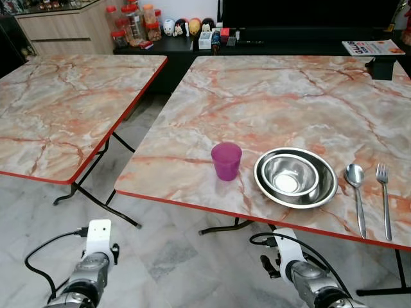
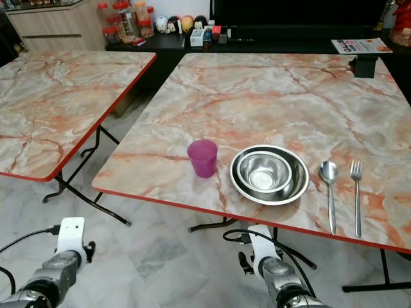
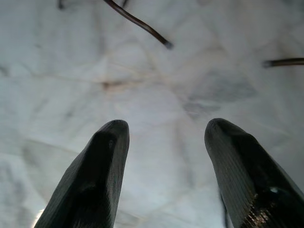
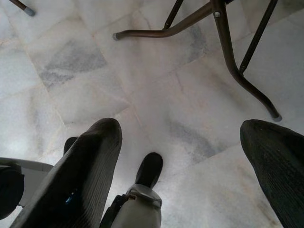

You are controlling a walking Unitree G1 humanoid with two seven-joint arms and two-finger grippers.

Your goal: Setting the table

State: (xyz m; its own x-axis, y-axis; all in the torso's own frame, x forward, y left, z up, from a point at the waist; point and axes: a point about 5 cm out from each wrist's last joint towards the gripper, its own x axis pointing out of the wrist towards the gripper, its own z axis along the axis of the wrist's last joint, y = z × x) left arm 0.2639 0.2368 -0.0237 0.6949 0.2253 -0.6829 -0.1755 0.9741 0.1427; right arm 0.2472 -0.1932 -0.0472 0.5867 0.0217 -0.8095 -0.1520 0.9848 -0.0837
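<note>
Magazine [image 1: 373,47] seen upper right, print unreadable. Left gripper [image 3: 164,173], right gripper [image 4: 183,171] held wide, empty, over floor [image 4: 156,95].

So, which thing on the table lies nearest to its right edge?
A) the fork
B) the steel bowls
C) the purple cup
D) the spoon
A: the fork lies to the right of the spoon, with the steel bowls and the purple cup farther left on the table.

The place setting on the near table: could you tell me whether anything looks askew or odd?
Nothing stands out. The purple cup stands upright beside the nested steel bowls, and the spoon and fork lie roughly parallel on the bowls' other side. No spills.
</note>
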